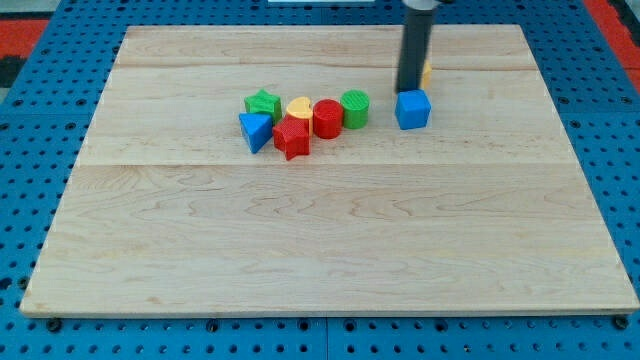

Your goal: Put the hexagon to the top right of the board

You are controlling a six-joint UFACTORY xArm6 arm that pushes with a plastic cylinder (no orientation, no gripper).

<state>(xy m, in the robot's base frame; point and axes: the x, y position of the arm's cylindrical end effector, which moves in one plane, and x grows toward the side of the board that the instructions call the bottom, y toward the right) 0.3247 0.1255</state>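
Observation:
My tip (408, 91) rests on the board just above the blue cube (412, 109), in the upper right part of the board. A yellow block (427, 73) peeks out from behind the rod's right side, touching or very near it. Most of it is hidden, so its shape cannot be made out. To the left is a cluster: a green round block (355, 108), a red round block (327, 118), a yellow heart (298, 105), a red star (292, 137), a green star (262, 103) and a blue triangle (255, 131).
The wooden board (330, 250) lies on a blue pegboard surface (40, 120). The cluster of blocks sits left of the rod, in the upper middle of the board.

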